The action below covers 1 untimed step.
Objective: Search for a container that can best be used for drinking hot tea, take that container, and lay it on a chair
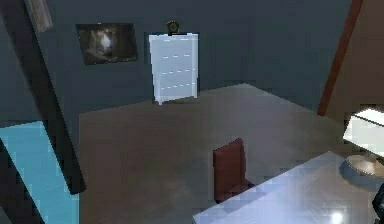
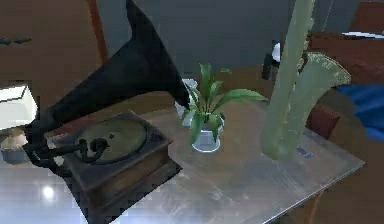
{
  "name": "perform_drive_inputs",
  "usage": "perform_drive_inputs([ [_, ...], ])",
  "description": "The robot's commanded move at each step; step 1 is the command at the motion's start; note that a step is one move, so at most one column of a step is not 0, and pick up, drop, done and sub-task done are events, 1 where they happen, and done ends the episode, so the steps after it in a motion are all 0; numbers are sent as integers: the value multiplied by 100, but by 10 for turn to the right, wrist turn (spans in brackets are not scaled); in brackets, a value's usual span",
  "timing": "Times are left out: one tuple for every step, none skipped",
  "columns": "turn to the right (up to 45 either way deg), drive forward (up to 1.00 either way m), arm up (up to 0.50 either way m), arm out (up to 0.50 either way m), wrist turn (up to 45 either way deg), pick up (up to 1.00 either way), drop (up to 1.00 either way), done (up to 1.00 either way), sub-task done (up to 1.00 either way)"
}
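I see one red-brown chair standing upright, just beside the pale worktop's edge. Near that worktop's far edge stands a lamp with a white shade.

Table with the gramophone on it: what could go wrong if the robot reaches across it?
1. The gramophone and the potted plant crowd the table; a reaching arm might knock the plant over.
2. The tall green saxophone is narrow, so a bump could topple it.
3. A small white thing sits half hidden behind the plant and could be missed.
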Motion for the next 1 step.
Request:
perform_drive_inputs([
  [-330, 0, 0, 0, 0, 0, 0, 0, 0],
])
